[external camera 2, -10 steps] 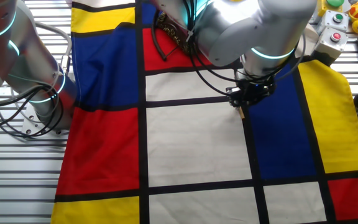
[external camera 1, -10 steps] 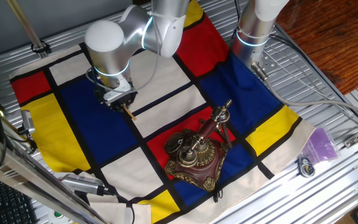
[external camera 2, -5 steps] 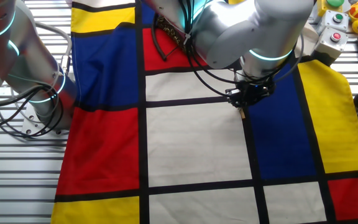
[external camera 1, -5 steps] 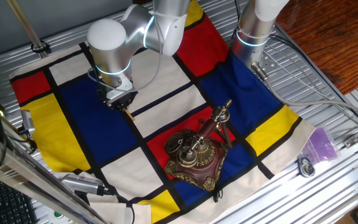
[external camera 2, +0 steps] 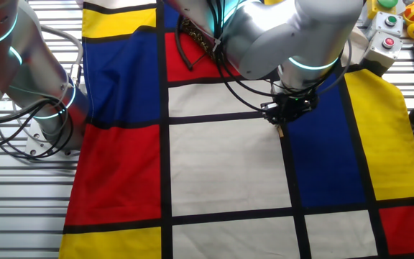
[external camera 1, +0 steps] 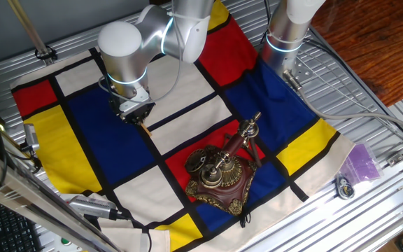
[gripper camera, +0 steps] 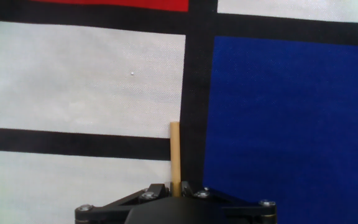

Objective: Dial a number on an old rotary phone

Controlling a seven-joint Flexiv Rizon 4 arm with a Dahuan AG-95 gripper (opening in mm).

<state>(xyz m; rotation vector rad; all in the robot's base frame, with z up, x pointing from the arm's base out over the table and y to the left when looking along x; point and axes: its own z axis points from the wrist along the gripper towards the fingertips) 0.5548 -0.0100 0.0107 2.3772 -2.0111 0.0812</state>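
— Colour-block cloth (external camera 1: pixel 187 91) covers the table; where's the gripper (external camera 1: pixel 140 120)?
— Low over a black stripe, jaws pinched on a thin wooden stick (gripper camera: pixel 175 157), it seems.
— And the old rotary phone (external camera 1: pixel 220 171)?
— Well apart from the gripper, upright on a red square, handset cradled.

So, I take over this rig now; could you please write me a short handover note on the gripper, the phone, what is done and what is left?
Gripper: shut on a thin wooden stick that points down at the cloth; it sits over the black line between a white and a blue patch, well away from the phone.
Old rotary phone: stands on the red patch near the cloth's front edge, handset resting on its cradle, brass dial on the side nearer the arm.
Done: the stick is in hand.
Left: bring the stick to the dial, put its tip in a finger hole, and turn the dial for each digit.
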